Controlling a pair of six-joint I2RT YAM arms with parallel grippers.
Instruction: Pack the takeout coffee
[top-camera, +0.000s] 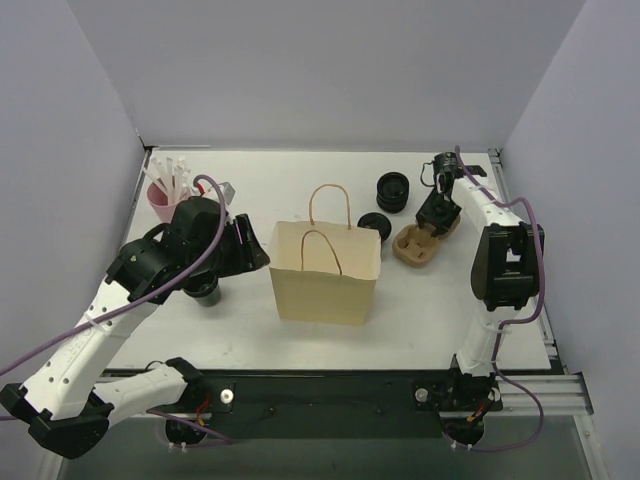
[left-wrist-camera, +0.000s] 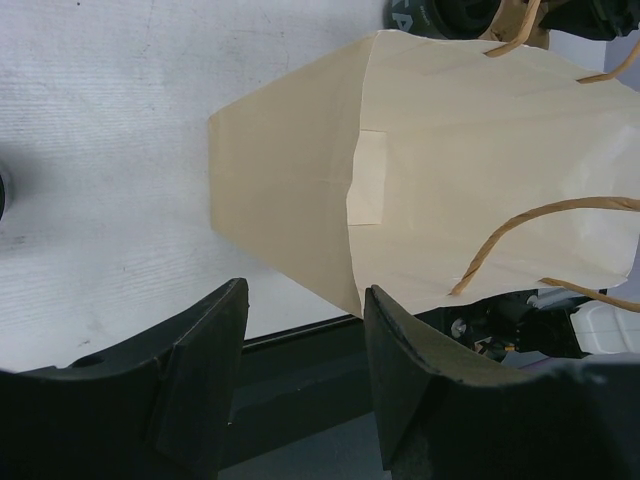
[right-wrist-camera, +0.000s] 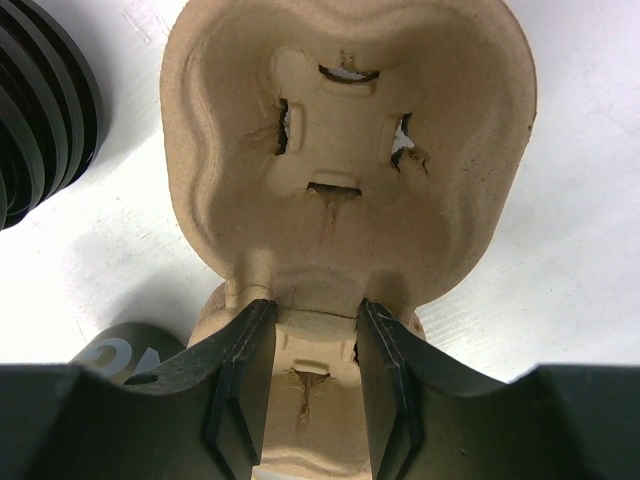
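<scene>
The takeout coffee (top-camera: 374, 225) is a small black lidded cup on the table behind the bag's right corner. Its lettered side shows in the right wrist view (right-wrist-camera: 120, 352). The brown paper bag (top-camera: 325, 270) stands upright and open in the middle, and it also shows in the left wrist view (left-wrist-camera: 470, 170). My left gripper (top-camera: 255, 255) is open and empty beside the bag's left side, with one finger close to the bag's edge (left-wrist-camera: 305, 295). My right gripper (top-camera: 432, 222) is shut on the narrow middle of a cardboard cup carrier (top-camera: 418, 245), which also shows in the right wrist view (right-wrist-camera: 345, 150) with that gripper (right-wrist-camera: 315, 308).
A short stack of black ribbed rings (top-camera: 393, 190) stands at the back right, and it also shows in the right wrist view (right-wrist-camera: 40, 110). A pink cup of white sticks (top-camera: 165, 195) stands at the back left. A dark round shape (top-camera: 205, 288) sits under my left wrist. The table's front rail (left-wrist-camera: 300, 350) is near.
</scene>
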